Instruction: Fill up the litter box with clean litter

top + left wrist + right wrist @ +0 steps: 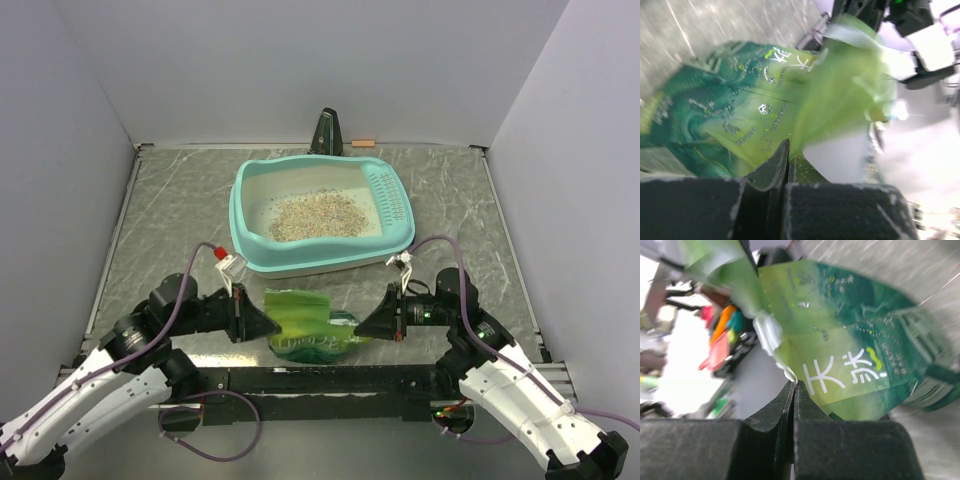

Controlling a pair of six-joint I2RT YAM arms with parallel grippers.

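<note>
- The table (170, 220) is grey and marbled. Its near edge shows between my two arms, and both wrist views show it only as a blur.
- The litter box (310, 262) stands at the middle of the table, beyond both my grippers and apart from them. It is a teal tray, whitish inside, with a slotted grid (392, 200) at its right end. Neither wrist view shows it.
- The green bag (305, 325) lies crumpled between my grippers, just on the near side of the box. Its upper part is smeared to a green haze in the left wrist view (740, 115).
- In the right wrist view the bag (850, 350) bears large white characters. The first reads "天"; I cannot make out the one beside it for sure. The fine print is too small and blurred to read, and so is the white lettering seen from above.
- The clean litter (318, 215) is a loose, speckled beige heap on the floor of the box, near its middle.
- My left gripper (268, 323) has its fingers pressed together on the bag's left edge; green film comes out right at the tips (786, 145).
- My right gripper (362, 326) is likewise clamped on the bag's right end, pinching it at a pale, crumpled edge (794, 386).
- A dark upright thing (327, 133) stands behind the box against the back wall; I cannot tell what it is.
</note>
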